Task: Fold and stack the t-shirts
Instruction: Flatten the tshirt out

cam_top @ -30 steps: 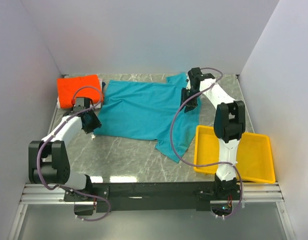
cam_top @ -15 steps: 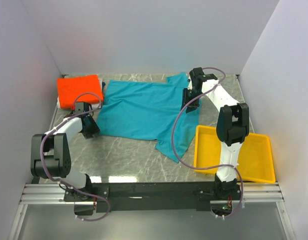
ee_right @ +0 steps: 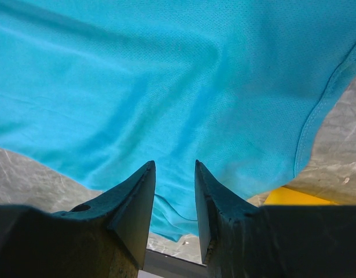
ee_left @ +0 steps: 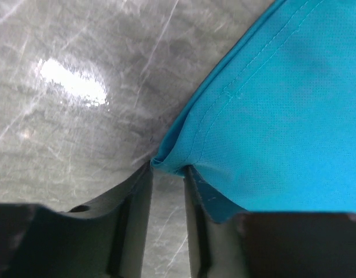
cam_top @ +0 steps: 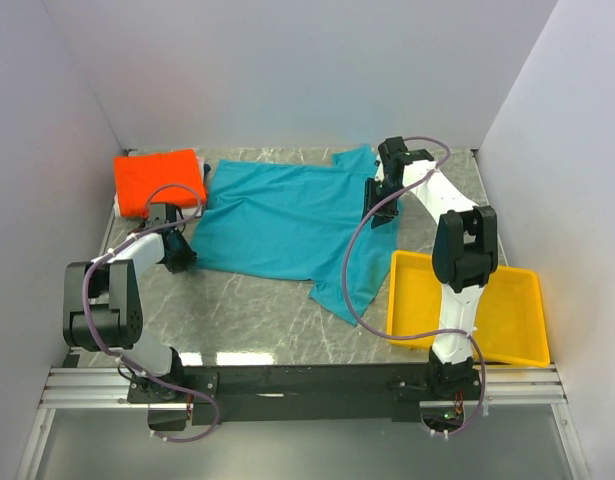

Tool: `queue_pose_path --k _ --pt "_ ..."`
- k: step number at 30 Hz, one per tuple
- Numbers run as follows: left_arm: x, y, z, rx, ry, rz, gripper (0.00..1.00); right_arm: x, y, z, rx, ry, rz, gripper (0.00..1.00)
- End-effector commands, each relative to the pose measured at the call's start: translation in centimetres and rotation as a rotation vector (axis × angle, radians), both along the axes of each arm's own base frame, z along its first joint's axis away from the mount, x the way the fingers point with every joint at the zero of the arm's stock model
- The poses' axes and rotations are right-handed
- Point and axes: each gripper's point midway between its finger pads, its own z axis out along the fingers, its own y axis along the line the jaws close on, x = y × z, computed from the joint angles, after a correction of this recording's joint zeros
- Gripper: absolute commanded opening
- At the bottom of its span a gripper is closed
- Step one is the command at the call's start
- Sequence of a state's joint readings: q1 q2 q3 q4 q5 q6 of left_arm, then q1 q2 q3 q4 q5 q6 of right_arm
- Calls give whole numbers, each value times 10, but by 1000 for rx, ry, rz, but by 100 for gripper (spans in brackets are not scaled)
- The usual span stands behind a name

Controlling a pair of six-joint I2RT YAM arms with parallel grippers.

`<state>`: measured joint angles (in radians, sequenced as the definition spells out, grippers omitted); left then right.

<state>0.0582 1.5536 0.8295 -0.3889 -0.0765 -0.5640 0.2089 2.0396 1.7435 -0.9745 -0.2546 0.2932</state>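
Observation:
A teal-blue t-shirt [cam_top: 287,220] lies spread and partly rumpled across the marble table. A bright orange-red t-shirt [cam_top: 159,178] sits folded at the back left. My left gripper [cam_top: 179,256] is low at the teal shirt's near-left corner. In the left wrist view that hemmed corner [ee_left: 172,159] bunches right at the tips of my left gripper [ee_left: 168,168], whose jaws stand apart with bare marble between them. My right gripper [cam_top: 380,205] hovers over the teal shirt's right side. In the right wrist view the right gripper [ee_right: 175,165] is open above the teal cloth [ee_right: 166,87], holding nothing.
A yellow plastic tray [cam_top: 507,310] stands at the near right, beside the right arm; its corner [ee_right: 287,197] shows past the shirt's hem. White walls close in the back and both sides. A flap of the teal shirt hangs toward the tray.
The left arm has folded back and its gripper has slid a little left and nearer, down at the shirt corner, with its jaws narrowing. The right arm has hardly moved.

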Motion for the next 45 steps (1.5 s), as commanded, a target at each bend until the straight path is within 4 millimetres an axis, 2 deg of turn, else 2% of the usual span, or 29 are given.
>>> queue_pose_path --k 1,7,10,13,14,18,19,22,25,31,35,39,45 --pt "6 1 -7 -9 0 -1 31 1 -1 23 6 -72 10 41" --pt "7 -1 -15 -22 11 -12 17 -11 3 28 7 -69 31 41" --pt "7 -4 -18 -36 16 -27 8 -27 13 34 9 -69 73 41" --pt "7 -7 -19 -47 19 -41 1 -54 28 35 3 -63 136 41" --pt "9 -7 -18 -50 16 -44 0 -72 34 31 -8 -47 167 41" --pt "8 -10 -17 -62 15 -58 0 -121 47 13 -43 11 238 39" --pt "8 -11 -17 -64 15 -61 0 -138 44 1 -56 52 244 39" --pt "7 -13 -16 -73 14 -71 0 -165 45 -10 -38 74 238 37" --pt "7 -15 -15 -85 13 -80 0 -184 40 -22 -59 97 234 36" --pt "3 -16 -15 -90 20 -95 0 -210 41 -41 -54 148 226 35" --pt "-2 -17 -17 -88 30 -99 0 -225 50 -48 -47 172 244 35" --pt "-1 -18 -16 -93 26 -105 0 -232 58 -54 -58 185 263 36" --pt "0 -19 -15 -100 22 -117 0 -237 57 -66 -115 205 248 40"
